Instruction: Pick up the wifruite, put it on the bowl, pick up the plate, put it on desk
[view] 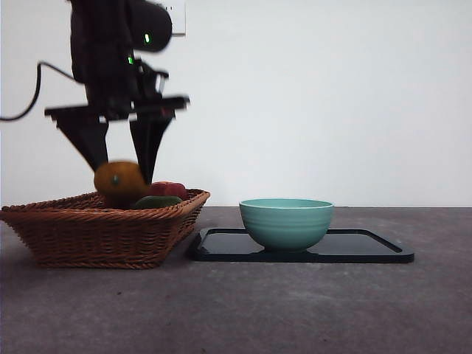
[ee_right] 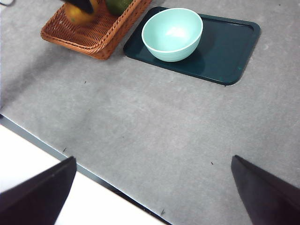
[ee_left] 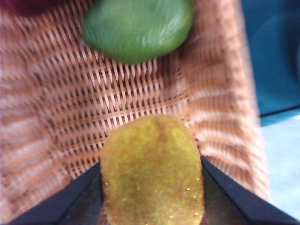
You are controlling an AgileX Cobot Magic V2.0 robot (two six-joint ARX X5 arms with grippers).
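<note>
- Left gripper (view: 122, 173) has the wifruite (view: 119, 182) pinched between its two black jaws, one jaw on each flank of the fruit, clear as day in the left wrist view (ee_left: 152, 171).
- Fruit sits just above the wicker basket (view: 103, 232), hanging over the rim line in the front view; whether it is fully clear of the other fruit I can't say, the picture is blurred there.
- Below and beyond it in the basket: a green fruit (ee_left: 138, 28) lying on the weave, and a red fruit (view: 171, 189) peeking over the far edge.
- Now the key line: the bowl (view: 286, 223) stands off to one side of the basket, past the basket's near wall, on a dark tray (view: 369, 249). Its mouth is open and nothing shows inside it (ee_right: 172, 33).
- So my read is a lowering into the basket, then a release there.
- Fruit's long axis runs across the jaws, so it should go in side-on without fuss.
- Right gripper (ee_right: 152, 192) waits well back over the bare desk (ee_right: 140, 122), jaws spread wide, holding nothing; the left arm is plainly the nearer one.
</note>
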